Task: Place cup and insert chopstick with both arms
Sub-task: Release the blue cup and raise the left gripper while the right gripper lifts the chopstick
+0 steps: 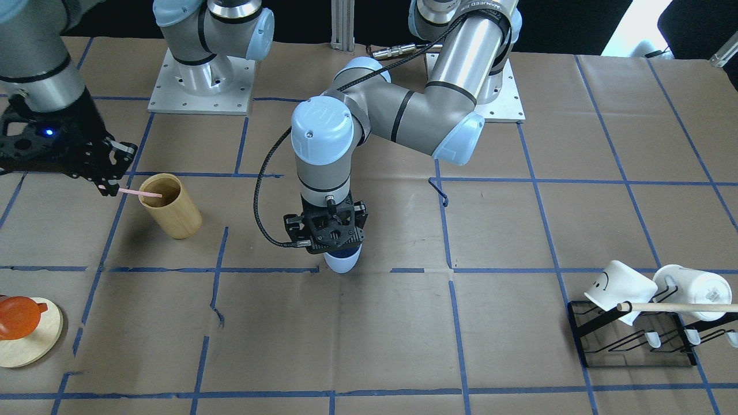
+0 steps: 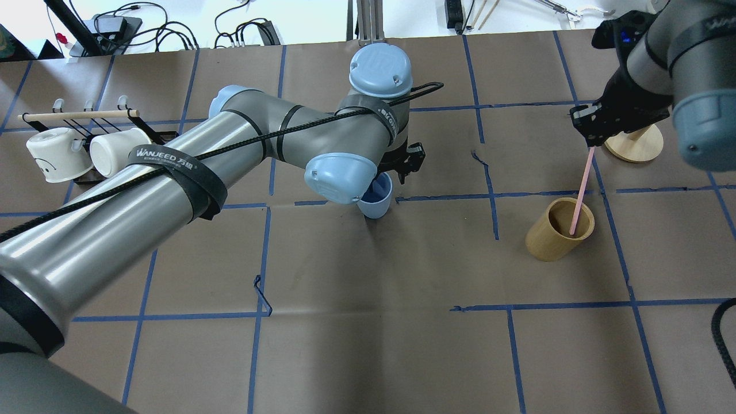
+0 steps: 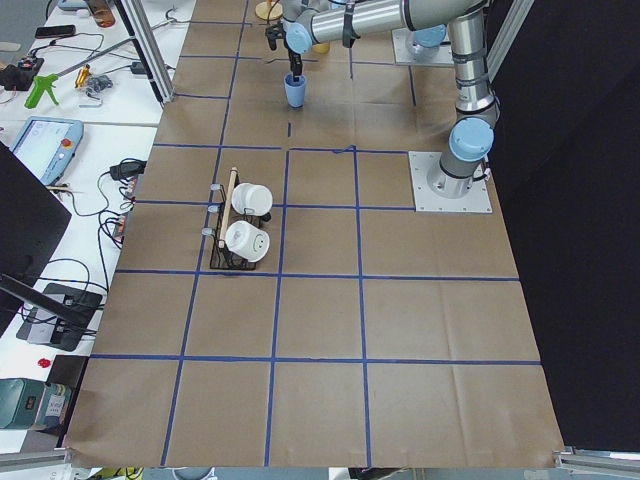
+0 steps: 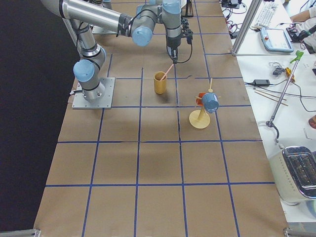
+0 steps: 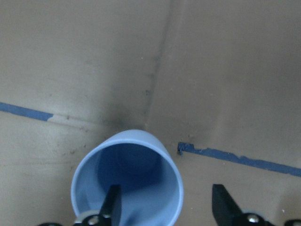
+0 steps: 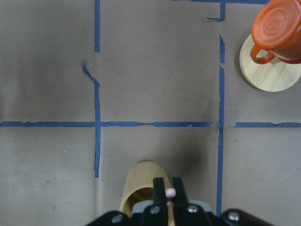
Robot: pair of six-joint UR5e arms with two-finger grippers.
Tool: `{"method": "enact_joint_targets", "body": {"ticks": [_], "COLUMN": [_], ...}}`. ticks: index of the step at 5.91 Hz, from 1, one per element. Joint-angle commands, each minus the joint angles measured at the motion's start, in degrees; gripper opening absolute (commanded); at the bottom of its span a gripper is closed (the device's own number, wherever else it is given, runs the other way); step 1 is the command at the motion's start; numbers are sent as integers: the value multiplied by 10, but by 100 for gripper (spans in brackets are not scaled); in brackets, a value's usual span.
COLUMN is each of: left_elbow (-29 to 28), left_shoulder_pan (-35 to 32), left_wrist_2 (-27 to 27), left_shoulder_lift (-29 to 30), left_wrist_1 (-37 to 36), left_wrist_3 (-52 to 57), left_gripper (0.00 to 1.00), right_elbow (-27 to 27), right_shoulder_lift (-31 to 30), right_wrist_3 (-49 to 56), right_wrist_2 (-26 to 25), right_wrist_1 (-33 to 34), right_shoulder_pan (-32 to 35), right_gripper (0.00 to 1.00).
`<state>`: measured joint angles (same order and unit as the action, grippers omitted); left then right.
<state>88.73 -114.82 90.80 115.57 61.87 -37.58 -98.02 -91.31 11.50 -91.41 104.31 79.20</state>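
Desk, brown paper gridded in blue tape; left pincer apart astride the cup rim, right pincer clamped on the chopstick.

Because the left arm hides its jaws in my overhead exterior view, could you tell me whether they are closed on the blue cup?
Observer: No. The left wrist view shows the left gripper with jaws open, one finger inside the cup, the other outside it.
Operator: Thank you. Is the chopstick truly gripped?
Observer: Yes. The right wrist view shows the right gripper shut on its pink top end.
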Motion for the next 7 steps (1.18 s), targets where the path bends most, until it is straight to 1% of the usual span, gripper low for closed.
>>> {"method": "enact_joint_targets", "body": {"ticks": [1, 2, 3, 4, 5, 6, 7], "left_elbow": [-42, -70, -86, -87, -70, -47, -15], "left_shoulder_pan": [25, 55, 91, 142, 175, 197, 220], "left_wrist_2": [-6, -8, -7, -7, 0, 2, -1], "left_shoulder_lift": [-74, -116, -161, -197, -220, -236, -261], "left_wrist_1": [103, 195, 266, 316, 330, 331, 330], "left_wrist_3": [43, 93, 167, 266, 342, 388, 416], "left_gripper": [98, 98, 98, 98, 98, 98, 98], "right_elbow": [147, 184, 194, 211, 243, 295, 361], "right_shoulder_lift": [10, 22, 36, 56, 86, 131, 187], "right_wrist_3": [-20, -44, -84, -140, -173, -210, -266], "right_wrist_2": [4, 5, 5, 5, 5, 5, 4], "right_wrist_1": [-150, -188, -188, -185, -184, -183, -181], "right_shoulder_pan": [4, 16, 53, 90, 117, 148, 195], "right_gripper": [8, 8, 8, 8, 8, 8, 8]}}
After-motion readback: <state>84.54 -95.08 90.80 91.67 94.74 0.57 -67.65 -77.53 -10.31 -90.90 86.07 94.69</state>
